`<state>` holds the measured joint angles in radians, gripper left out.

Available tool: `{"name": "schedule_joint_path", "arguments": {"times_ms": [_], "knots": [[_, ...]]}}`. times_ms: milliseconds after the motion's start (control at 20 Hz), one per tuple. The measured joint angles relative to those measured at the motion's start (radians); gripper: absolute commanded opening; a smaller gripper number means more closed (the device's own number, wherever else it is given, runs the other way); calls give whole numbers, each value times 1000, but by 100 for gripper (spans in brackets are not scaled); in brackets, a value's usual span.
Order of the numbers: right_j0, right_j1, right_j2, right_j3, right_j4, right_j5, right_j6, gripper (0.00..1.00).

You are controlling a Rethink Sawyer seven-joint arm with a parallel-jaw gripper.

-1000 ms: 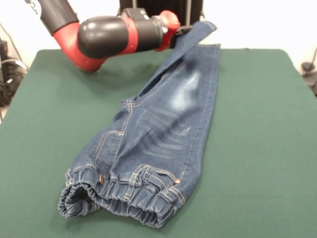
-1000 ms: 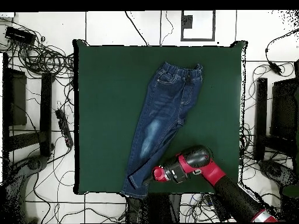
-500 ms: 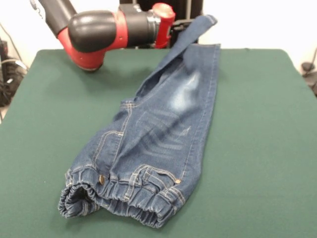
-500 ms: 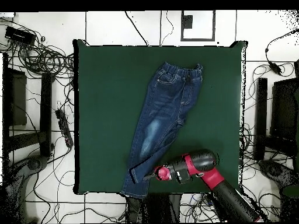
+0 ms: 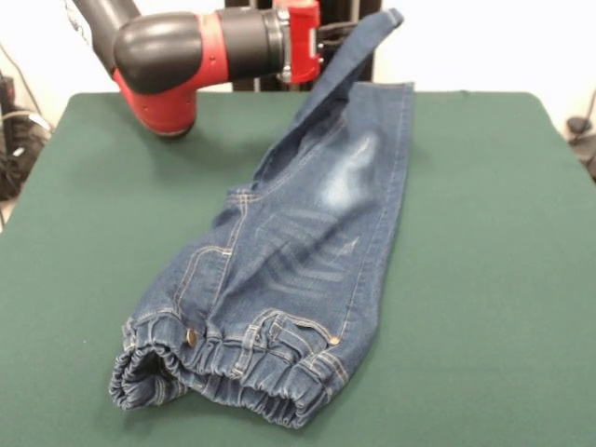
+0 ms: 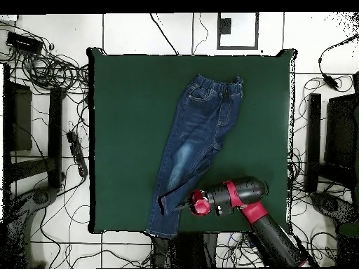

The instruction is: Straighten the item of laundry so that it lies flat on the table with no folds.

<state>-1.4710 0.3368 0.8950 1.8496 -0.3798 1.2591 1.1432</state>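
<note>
The small blue jeans (image 5: 307, 251) lie on the green table (image 5: 484, 242), a bit toward the middle and the 12 o'clock side in the front view. The stretchy waist is bunched up at the 6 o'clock end, nearest the camera. One leg lies flat and points up toward 1 o'clock, with a pale faded patch on the thigh. The other leg is lifted off the table at its far end and hangs in the air near the top of the picture. The red and black arm (image 5: 205, 47) reaches in from 11 o'clock, and its gripper (image 5: 328, 35) is right at that raised leg. It looks like it is pinching the cloth, because the leg stays up there. The waist end is still folded and lumpy.
</note>
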Motion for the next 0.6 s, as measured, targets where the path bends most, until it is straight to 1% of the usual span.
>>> {"name": "schedule_joint_path", "arguments": {"times_ms": [300,600], "knots": [[-7,24,57,0,5,30,-53,0],[-9,29,110,0,13,59,-57,0]]}}
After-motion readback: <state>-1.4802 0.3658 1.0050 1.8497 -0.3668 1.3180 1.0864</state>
